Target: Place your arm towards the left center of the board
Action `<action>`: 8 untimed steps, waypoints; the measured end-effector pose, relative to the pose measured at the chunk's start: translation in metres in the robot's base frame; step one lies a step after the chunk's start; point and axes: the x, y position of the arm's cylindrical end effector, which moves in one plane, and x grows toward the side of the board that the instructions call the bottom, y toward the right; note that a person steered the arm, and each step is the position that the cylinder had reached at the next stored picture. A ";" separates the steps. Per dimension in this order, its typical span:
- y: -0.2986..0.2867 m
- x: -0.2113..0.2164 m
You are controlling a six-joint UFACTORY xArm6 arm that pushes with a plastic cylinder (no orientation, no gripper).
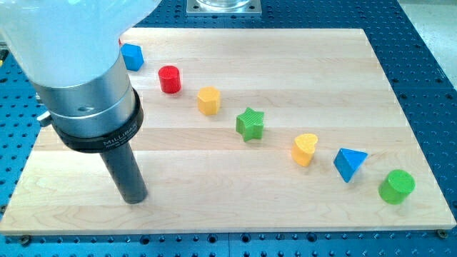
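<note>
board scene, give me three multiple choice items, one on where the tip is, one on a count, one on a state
1. Where is my tip on the wooden board?
A. lower left part
B. upper right corner
C. beside the green cylinder

2. How many blocks show fully in the diagonal row?
A. four
B. seven
C. ten

3. Does my tip touch a block?
A. yes, the green star
B. yes, the red cylinder
C. no, it stands apart from all

Answers:
1 A: the rod ends near the view's bottom left.
2 B: blue block, red cylinder, yellow block, green star, yellow heart, blue triangle, green cylinder.
3 C: bare wood surrounds it.
</note>
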 end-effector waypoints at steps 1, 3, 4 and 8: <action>0.000 0.000; 0.001 0.005; 0.002 0.005; -0.026 -0.112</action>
